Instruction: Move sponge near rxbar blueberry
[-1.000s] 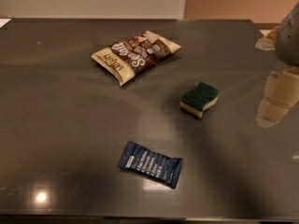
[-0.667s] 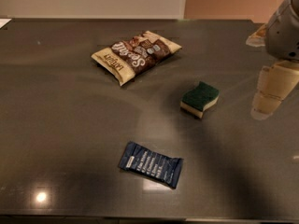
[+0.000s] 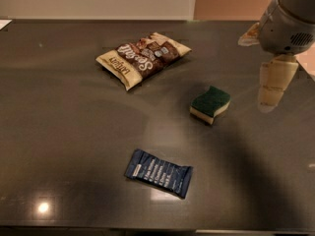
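Sponge (image 3: 210, 104) is seen lying flat on the dark surface (image 3: 59, 132), well apart from the rxbar blueberry (image 3: 158, 172) nearer the front edge. Claw (image 3: 273, 85) is held to its right, not touching; it is fully open. Centring over the sponge is advised before descent.

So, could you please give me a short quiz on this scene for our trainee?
1. True or false: the sponge touches the rxbar blueberry.
2. Where is the hand?
A) at the picture's right, beside the sponge and clear of it
B) pressed on the rxbar blueberry
C) at the picture's left edge
3. Name the item that lies farthest back on the table, beyond the sponge.

Key:
1. False, they lie apart.
2. A.
3. The snack bag, tan and brown.
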`<action>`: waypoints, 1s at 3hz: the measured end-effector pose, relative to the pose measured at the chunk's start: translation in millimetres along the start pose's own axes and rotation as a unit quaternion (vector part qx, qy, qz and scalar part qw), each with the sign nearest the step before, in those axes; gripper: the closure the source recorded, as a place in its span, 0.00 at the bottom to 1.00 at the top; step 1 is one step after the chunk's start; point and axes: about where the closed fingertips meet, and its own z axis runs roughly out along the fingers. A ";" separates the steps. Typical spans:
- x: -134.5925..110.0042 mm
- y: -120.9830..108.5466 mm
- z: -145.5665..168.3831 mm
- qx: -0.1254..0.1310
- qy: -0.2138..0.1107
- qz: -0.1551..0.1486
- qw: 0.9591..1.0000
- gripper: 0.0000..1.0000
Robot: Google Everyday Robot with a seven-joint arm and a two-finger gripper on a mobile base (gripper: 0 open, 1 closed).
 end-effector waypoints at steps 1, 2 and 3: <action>-2.4 -16.8 23.6 -0.017 -0.010 -0.045 0.999 0.00; -8.7 -27.1 48.7 -0.035 -0.020 -0.092 0.995 0.00; -15.1 -30.2 71.2 -0.054 -0.026 -0.128 0.990 0.00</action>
